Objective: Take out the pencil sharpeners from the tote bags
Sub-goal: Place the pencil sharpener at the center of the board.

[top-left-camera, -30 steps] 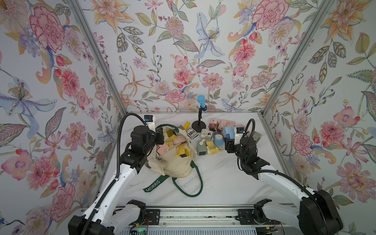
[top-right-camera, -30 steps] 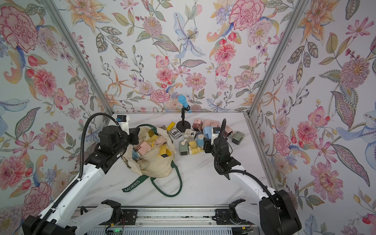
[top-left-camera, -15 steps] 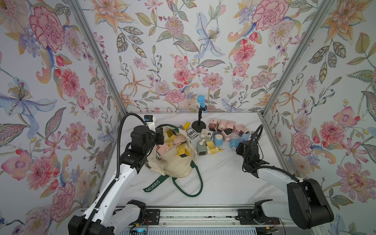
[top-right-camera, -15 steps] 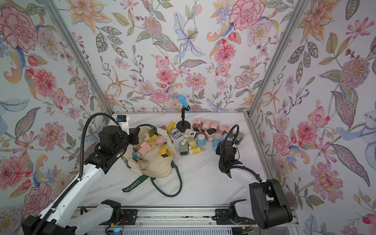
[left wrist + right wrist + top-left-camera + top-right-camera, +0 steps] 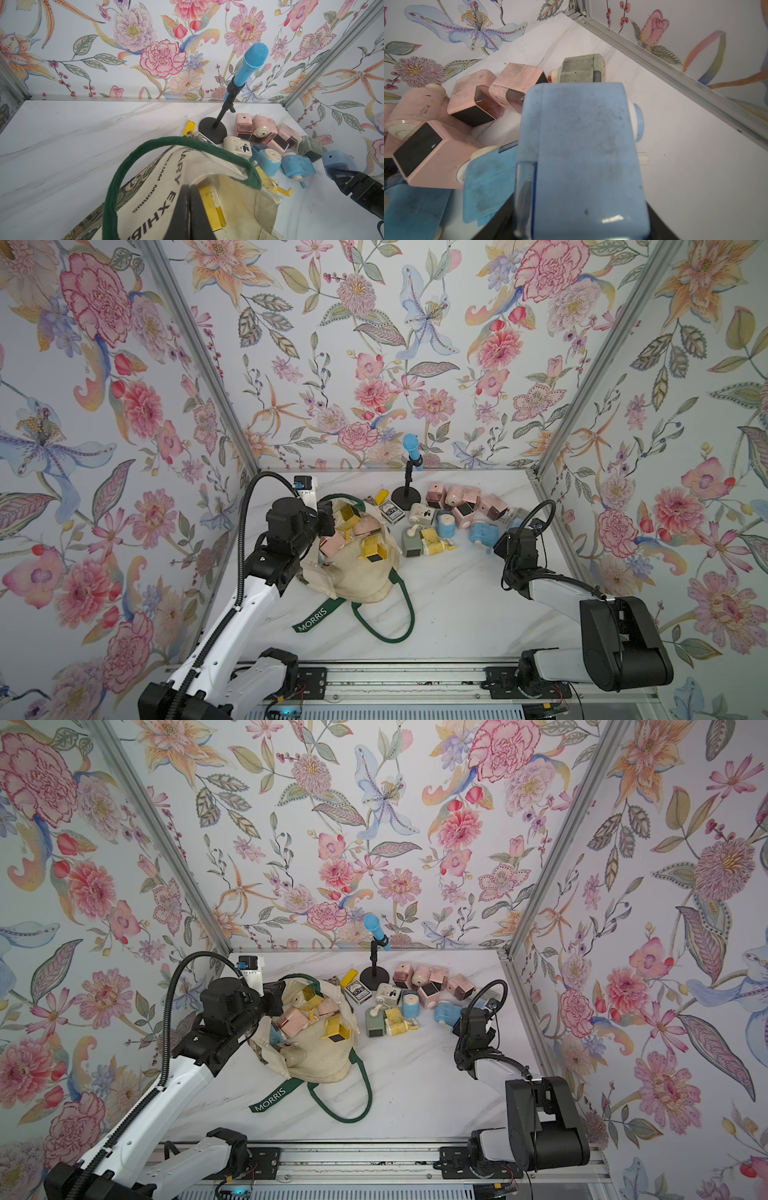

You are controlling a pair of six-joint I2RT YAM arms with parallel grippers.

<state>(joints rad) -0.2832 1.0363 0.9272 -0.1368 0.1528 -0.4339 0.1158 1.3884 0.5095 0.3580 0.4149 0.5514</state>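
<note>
Left gripper (image 5: 189, 199) is pressed shut at the tote's (image 5: 365, 572) rim, and sharpeners (image 5: 332, 545) lie inside. Right of the tote, past the heap (image 5: 453, 510), the right gripper (image 5: 342, 175) clamps a blue sharpener (image 5: 581, 145) near the wall rail (image 5: 675, 68). Bare table (image 5: 457, 605) lies beside the tote.

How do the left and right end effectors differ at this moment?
The left end effector is pressed fully shut; the right end effector stands wider, clamped on a light blue sharpener. The left end effector is at the tote bag's mouth; the right end effector is beside the pile of sharpeners on the table. Both have black fingers.
</note>
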